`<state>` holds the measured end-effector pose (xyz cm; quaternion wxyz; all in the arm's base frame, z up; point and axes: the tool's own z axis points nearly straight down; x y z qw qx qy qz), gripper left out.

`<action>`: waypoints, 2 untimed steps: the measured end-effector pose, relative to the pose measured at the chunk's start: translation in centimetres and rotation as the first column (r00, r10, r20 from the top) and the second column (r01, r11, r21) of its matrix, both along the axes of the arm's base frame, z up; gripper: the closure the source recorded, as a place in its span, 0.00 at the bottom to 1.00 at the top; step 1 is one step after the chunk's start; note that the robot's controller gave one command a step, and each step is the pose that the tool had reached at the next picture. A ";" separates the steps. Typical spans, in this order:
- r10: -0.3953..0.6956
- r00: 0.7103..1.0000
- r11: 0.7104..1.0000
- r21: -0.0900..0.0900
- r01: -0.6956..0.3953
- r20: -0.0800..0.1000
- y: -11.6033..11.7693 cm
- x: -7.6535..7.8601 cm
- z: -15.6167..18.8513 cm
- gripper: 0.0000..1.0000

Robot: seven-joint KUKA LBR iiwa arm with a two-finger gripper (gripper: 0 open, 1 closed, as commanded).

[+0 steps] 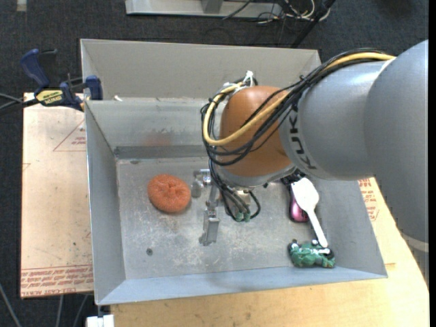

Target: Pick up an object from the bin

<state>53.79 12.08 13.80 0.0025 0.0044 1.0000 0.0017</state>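
Grey arm [368,114] looms across the bin [102,203], end effector [208,231] low over bare floor mid-bin; spread or pressed together, I can't tell. Orange textured ball [169,194] sits near it, leftward. White spoon [308,203] and green toy [311,255] lie touching, rightward.

Legible markings: one entry.
Black letters "KU" [298,138], what follows them unreadable, running down my grey arm [354,114], just right of my orange wrist cover [252,131], beside the cables [225,142].
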 end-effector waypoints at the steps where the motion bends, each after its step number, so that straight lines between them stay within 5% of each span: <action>1: 0.033 0.999 0.999 -0.004 -0.033 -0.014 2.9 1.2 -2.1 0.00; 2: 0.188 0.982 0.982 0.000 -0.188 0.011 4.4 2.3 -2.5 0.00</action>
